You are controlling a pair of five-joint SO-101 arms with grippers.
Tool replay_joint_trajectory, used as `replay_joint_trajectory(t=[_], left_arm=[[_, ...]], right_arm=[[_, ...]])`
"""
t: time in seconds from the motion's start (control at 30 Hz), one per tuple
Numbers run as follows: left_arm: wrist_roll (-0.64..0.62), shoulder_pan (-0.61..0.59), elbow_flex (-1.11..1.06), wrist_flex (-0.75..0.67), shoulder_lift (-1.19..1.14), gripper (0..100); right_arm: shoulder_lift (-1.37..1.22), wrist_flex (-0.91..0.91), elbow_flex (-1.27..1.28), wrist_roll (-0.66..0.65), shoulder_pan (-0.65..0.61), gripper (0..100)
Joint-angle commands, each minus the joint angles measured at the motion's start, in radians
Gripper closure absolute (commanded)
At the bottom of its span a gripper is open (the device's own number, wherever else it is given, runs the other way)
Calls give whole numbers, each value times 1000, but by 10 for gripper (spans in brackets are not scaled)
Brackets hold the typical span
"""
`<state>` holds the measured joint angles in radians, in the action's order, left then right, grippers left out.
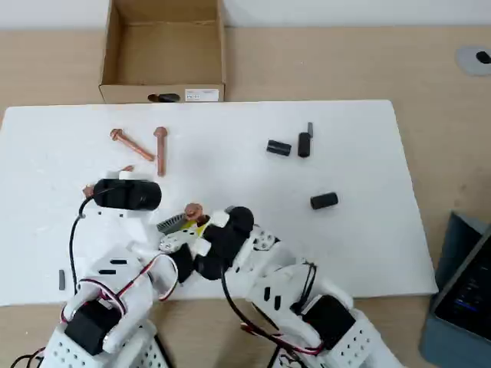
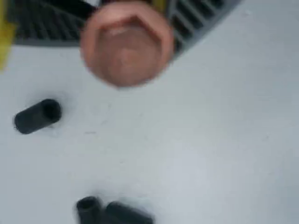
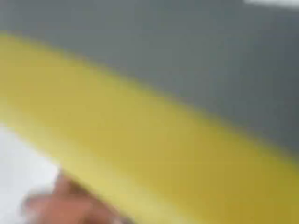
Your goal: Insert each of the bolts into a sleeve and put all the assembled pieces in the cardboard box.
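Wooden table [image 1: 437,115], carrying a white mat [image 1: 368,245]; cardboard box [image 1: 107,69] stood open at the far edge, a black sleeve inside it showing through the front cut-out. Progress was judged early: no bolt sat in a sleeve and no assembled piece was boxed, so every insertion and every transfer remained. Stock on the mat: first loose bolt [image 1: 130,144] and second loose bolt [image 1: 160,151], close together near the box; first sleeve [image 1: 278,147] and second sleeve [image 1: 304,144], just beside each other, and third sleeve [image 1: 324,201], apart from them and nearer the arms. A third bolt [image 1: 193,211] was held up above the front middle of the mat, between the left gripper [image 1: 179,225] and the right gripper [image 1: 217,225]. Which gripper was clamped on it, or whether both were, could not be told. The high view supplied the count and the box. The left wrist view supplied the third bolt [image 2: 126,44] head-on, its hexagonal head against a grey ribbed jaw, with the third sleeve [image 2: 37,115] and the paired sleeves lying on the mat beyond. The right wrist view supplied a yellow band and a grey surface pressed close, with the copper of the third bolt [image 3: 60,200] at the edge.
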<state>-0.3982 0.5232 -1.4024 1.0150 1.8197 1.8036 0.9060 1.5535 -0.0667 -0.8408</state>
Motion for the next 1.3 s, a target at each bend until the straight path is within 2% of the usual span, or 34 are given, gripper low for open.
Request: replay_joint_trajectory(t=[0.0, 0.1, 0.43, 0.5, 0.63, 0.87, 1.03, 1.27], left_arm=[[8, -54, 54, 44, 1, 754], [11, -95, 84, 72, 1, 753], [141, -219, 219, 83, 1, 760], [192, -276, 218, 77, 2, 808], [278, -431, 212, 75, 2, 999], [417, -661, 3, 77, 2, 998], [433, -692, -137, 77, 2, 998], [433, -687, -212, 75, 2, 998]], right_arm=[[185, -41, -39, -12, -12, 989], [185, -43, -22, -8, -10, 989], [182, -40, -19, 3, 28, 989], [171, -28, -38, 37, 65, 989], [139, -15, -53, 66, 168, 989], [71, 3, -122, 157, 398, 989], [-81, 78, -280, 173, 429, 989], [-518, 107, -619, 176, 410, 989]])
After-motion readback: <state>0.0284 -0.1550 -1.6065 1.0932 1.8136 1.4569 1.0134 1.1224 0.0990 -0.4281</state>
